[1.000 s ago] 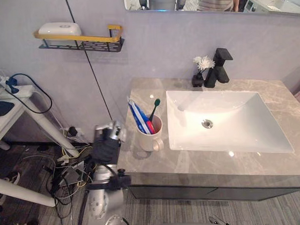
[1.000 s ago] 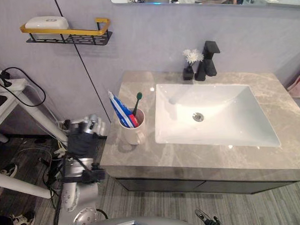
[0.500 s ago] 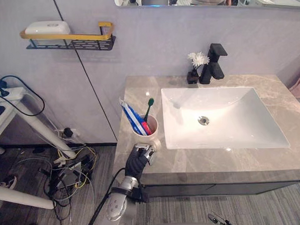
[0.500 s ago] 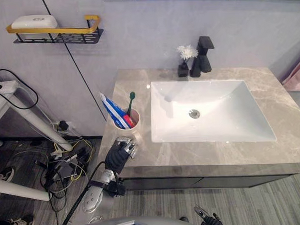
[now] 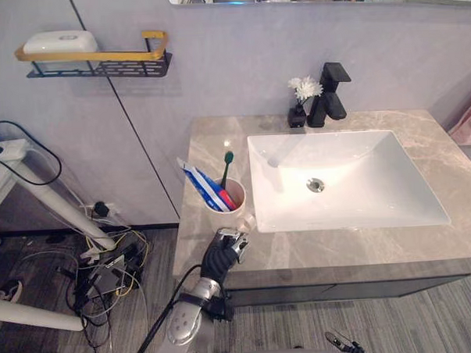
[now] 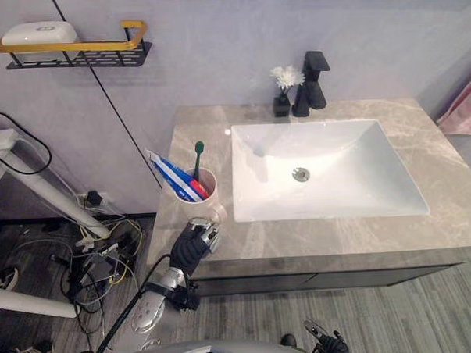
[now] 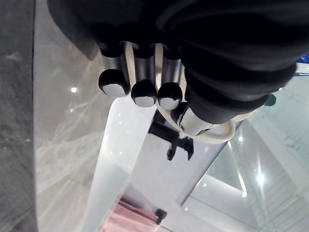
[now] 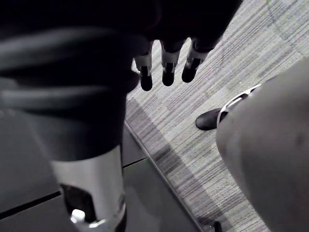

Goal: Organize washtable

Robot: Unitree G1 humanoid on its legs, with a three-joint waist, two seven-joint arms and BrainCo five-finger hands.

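Note:
A white cup (image 5: 224,212) stands near the front left corner of the marble countertop (image 5: 317,251). It holds a blue toothpaste tube (image 5: 201,187) and a green-headed toothbrush (image 5: 228,158). My left hand (image 5: 222,255) reaches up over the counter's front edge to the cup's handle (image 5: 248,222). In the left wrist view its fingers (image 7: 145,94) are curled and the thumb lies in the white handle loop (image 7: 212,139). My right hand (image 8: 166,67) hangs over the floor with its fingers straight.
A white sink (image 5: 361,190) takes up the counter's middle. At its back stand a black faucet (image 5: 331,94) and a small vase of white flowers (image 5: 301,105). A wall shelf (image 5: 98,64) carries a white soap box (image 5: 54,42). Cables (image 5: 106,268) lie on the floor at the left.
A second ago my left hand hung in the air left of the counter. It then came right to the cup's handle and has stayed there. The camera has shifted.

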